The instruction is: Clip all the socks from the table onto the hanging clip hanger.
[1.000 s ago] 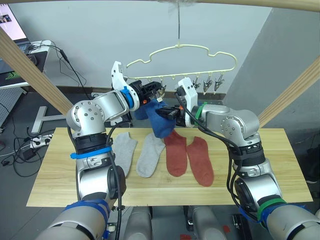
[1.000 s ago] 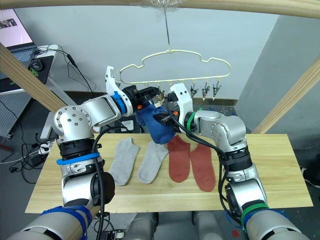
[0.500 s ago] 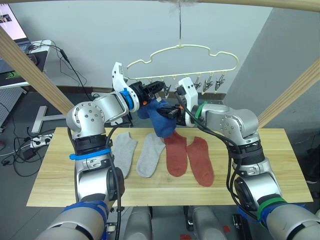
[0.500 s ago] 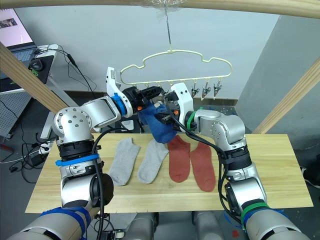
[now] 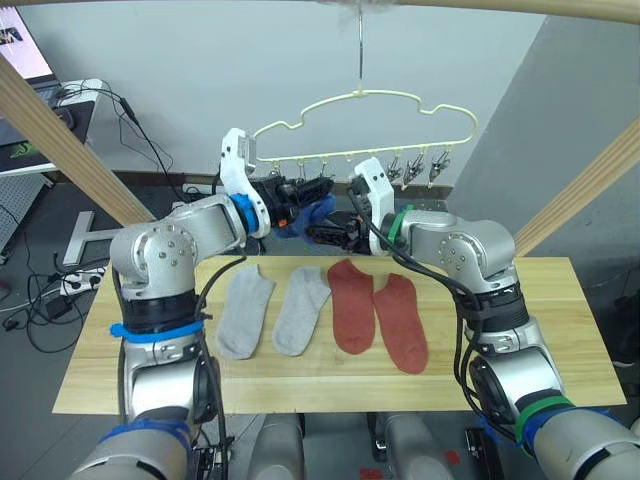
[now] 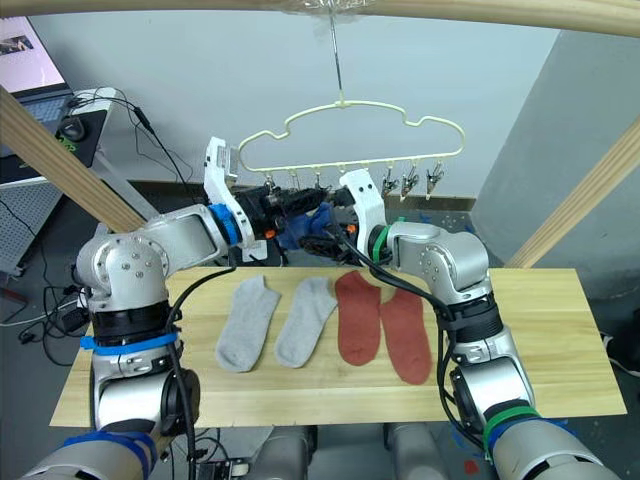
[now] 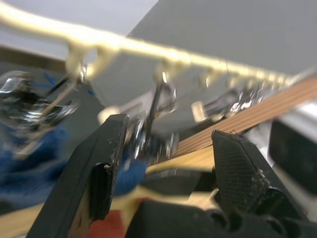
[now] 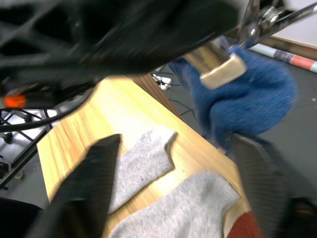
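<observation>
Progress: four socks lie flat on the bench, namely two grey socks at 9 o'clock of two red socks, all unclipped. One blue sock is raised to the clip hanger, bunched between both claws under the left-hand clips; whether a clip has gripped it cannot be told. The sixth sock cannot be located.

The left wrist view shows the left claw with fingers apart, bracketing a metal clip. The right wrist view shows the right claw spread wide, holding nothing, with the blue sock just beyond it.
</observation>
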